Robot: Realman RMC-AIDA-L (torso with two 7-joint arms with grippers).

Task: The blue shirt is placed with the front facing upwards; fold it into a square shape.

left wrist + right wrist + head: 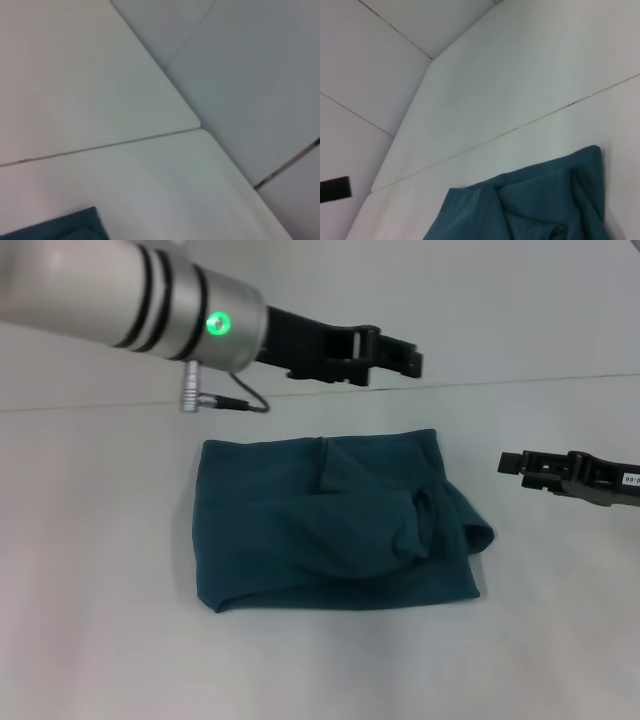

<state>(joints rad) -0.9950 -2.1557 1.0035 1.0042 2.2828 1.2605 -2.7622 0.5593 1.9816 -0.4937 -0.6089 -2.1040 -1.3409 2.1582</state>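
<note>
The left pincer (pixel 385 353) hangs above the far edge of the blue shirt (pixel 330 525), reaching in from the left and pointing right, apart from the cloth. Its dark fingers look drawn close together with nothing between them, though seen side-on I cannot tell for sure how wide they stand. The right pincer (pixel 512 464) sits low at the right, just beside the shirt's right end and level with its far half. It points left toward the cloth and holds nothing; its gap cannot be read either.

The shirt lies mid-worktop (pixel 100 640) as a rough rectangle, long axis running left to right, already folded over itself. No lettering shows. Its left edge is fairly straight. The right end is untidy, with a loose roll of cloth bulging out past the near right corner and a ridge crossing the top layer. That lump lies nearer the right pincer, a short reach toward the near side, so tidying it probably falls to that arm.

The left wrist view catches only one corner of the shirt (pixel 75 226) and bare worktop (pixel 165 170). The right wrist view shows the crumpled far part of the shirt (pixel 540 205). Only the right one shows a dark fingertip, at its left edge, and the layers beneath the top fold are hidden.
</note>
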